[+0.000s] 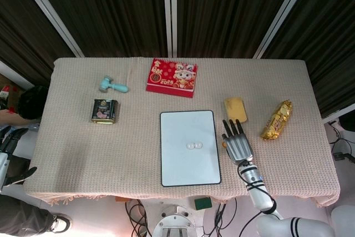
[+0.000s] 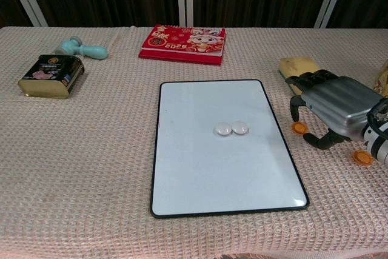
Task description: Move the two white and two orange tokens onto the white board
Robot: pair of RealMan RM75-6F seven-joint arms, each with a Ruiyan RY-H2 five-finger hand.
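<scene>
Board (image 2: 206, 168): centre of my table, two white tokens (image 2: 231, 128) side by side on it, touching. Orange token one (image 2: 299, 128): on the cloth just right of the board, under my right hand's fingertips. Orange token two (image 2: 362, 157): further right, by the wrist. Right hand (image 2: 336, 108): palm down, fingers curled downward and apart, holding nothing. Left hand (image 1: 12, 156): at the frame edge beside the table; I cannot tell its fingers' state.
</scene>
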